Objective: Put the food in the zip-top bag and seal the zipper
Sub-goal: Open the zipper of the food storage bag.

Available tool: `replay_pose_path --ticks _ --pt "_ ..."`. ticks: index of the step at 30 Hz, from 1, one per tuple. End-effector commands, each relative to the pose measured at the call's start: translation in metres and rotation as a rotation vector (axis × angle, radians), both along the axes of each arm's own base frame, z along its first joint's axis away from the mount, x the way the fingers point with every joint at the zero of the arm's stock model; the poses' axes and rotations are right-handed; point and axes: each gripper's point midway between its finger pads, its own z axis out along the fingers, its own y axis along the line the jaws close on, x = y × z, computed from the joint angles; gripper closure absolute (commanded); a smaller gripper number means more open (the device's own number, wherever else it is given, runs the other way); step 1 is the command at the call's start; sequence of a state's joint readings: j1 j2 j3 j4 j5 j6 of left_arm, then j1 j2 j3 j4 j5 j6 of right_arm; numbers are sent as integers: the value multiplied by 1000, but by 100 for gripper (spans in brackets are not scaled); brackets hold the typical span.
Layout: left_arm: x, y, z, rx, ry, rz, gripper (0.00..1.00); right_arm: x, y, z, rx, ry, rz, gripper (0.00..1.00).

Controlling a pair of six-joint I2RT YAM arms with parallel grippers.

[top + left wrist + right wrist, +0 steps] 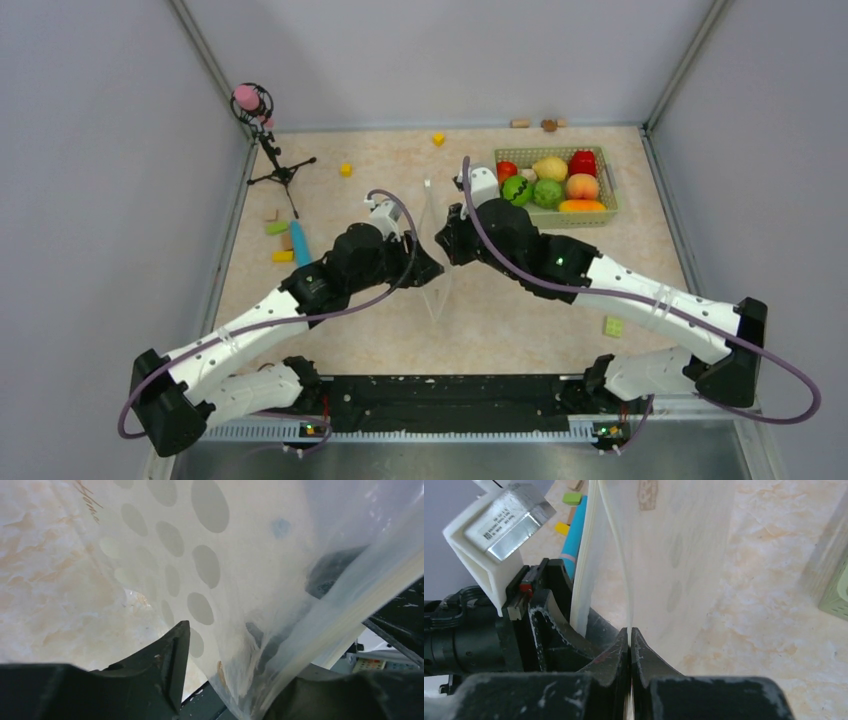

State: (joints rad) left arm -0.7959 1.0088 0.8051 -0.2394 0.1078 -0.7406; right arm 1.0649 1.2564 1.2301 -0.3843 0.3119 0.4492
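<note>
The zip-top bag [438, 290] stands on edge at mid-table between my two grippers, clear with white dots [240, 555]. My right gripper [630, 630] is shut on one lip of the zipper [621, 555]. The other lip [586, 555] stands apart from it and runs between the fingers of my left gripper [250, 650]. The left jaws are partly open, with a gap between the left finger [170, 655] and the film. The food [550, 180], red, yellow, peach and green pieces with a striped melon, lies in the green basket [610, 195] at the back right.
A small tripod with a pink head [270, 150] stands at the back left. A blue cylinder [299, 243] and coloured blocks lie left of my left arm. Yellow cubes [345, 169] [438, 139] and a green block [613, 326] are scattered about.
</note>
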Motion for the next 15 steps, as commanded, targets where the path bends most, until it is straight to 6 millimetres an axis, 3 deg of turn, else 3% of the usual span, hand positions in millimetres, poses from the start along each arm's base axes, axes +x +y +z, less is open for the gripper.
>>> replay_pose_path --ticks 1,3,7,11,15 --pt "18 10 30 -9 -79 150 54 -5 -4 14 68 -19 -11 99" --pt "21 20 35 16 -98 210 59 -6 -10 6 46 -12 -23 99" --pt "27 52 39 107 -115 358 100 -6 -26 -10 5 -12 -62 99" --pt "21 73 39 170 -132 387 100 9 -69 -35 -93 -17 -221 98" --pt "18 111 38 230 -155 509 100 19 -110 -78 -126 66 -324 97"
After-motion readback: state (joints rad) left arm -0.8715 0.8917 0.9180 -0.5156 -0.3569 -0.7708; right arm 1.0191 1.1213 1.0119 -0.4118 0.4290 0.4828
